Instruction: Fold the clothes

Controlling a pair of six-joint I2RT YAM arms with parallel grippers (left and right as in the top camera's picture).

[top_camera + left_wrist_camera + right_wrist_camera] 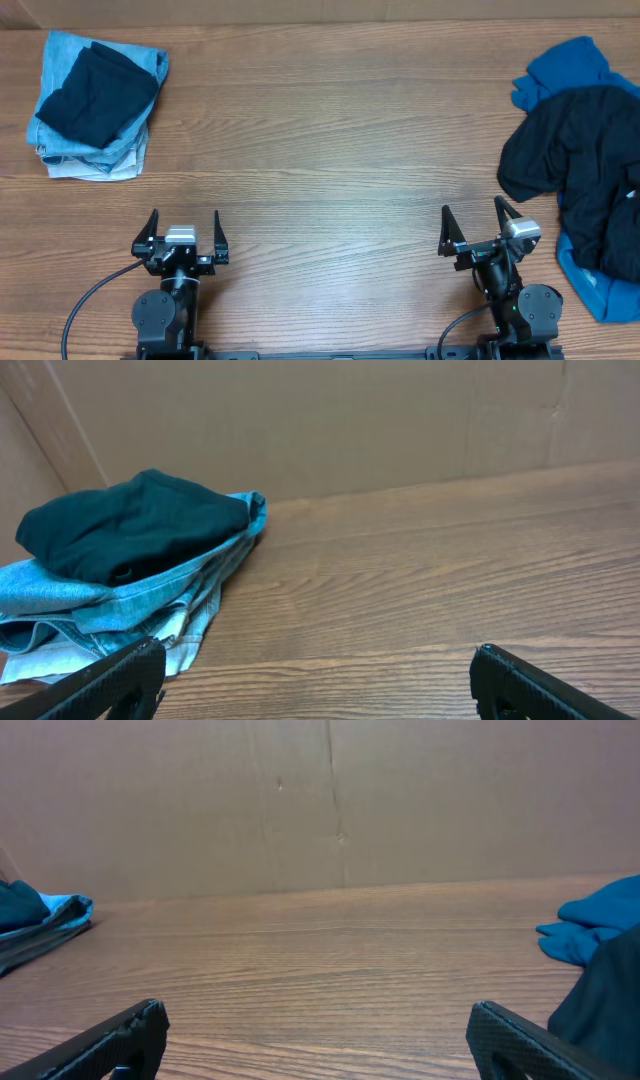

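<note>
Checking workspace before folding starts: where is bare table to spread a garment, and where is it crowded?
The table is bare across its whole middle, between the folded stack at far left and the unfolded pile at right. Only those ends are crowded.

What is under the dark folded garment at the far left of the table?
The dark garment lies on a stack of folded light blue denim, whose edges show around it. What is directly beneath is covered.
</note>
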